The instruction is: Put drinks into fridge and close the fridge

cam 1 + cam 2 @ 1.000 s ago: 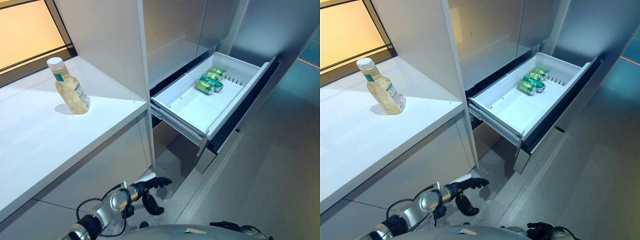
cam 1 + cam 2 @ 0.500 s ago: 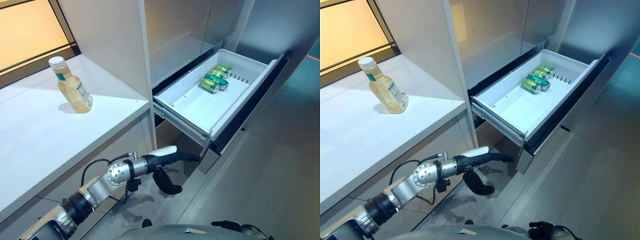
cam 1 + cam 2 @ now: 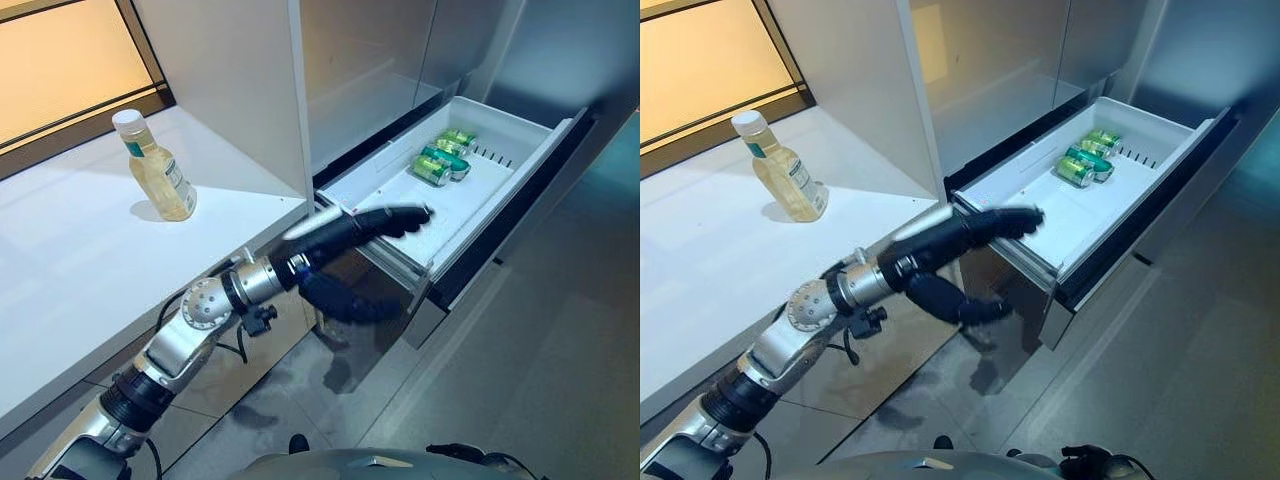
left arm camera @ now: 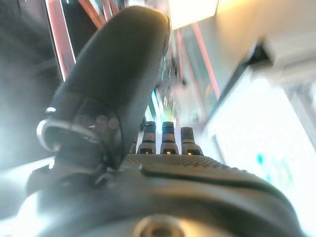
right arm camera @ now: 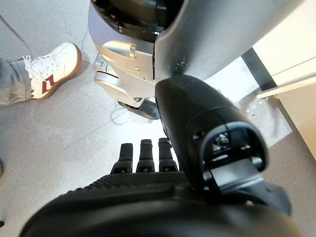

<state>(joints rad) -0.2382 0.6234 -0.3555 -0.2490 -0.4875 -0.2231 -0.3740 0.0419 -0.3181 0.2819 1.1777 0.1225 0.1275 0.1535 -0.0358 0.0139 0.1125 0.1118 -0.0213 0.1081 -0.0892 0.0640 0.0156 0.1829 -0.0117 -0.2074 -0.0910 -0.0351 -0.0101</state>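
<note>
The fridge drawer (image 3: 480, 180) looks like smooth white plastic, and the green cans (image 3: 438, 166) in it are shiny metal. The bottle (image 3: 160, 172) is clear plastic on a smooth, matt white counter (image 3: 90, 260). The floor (image 3: 540, 380) is grey, speckled and a little shiny.

fridge drawer (image 3: 540, 150) pulled out, open from above; four green cans (image 3: 438, 160) bunched at its far right end, near and middle floor of drawer bare. left hand (image 3: 385, 222) stretched flat over the drawer's near left rim, blocking that corner. white cabinet panel (image 3: 230, 80) stands as a wall left of drawer. bottle (image 3: 160, 180) upright on counter (image 3: 70, 260), bare counter around it.
</note>
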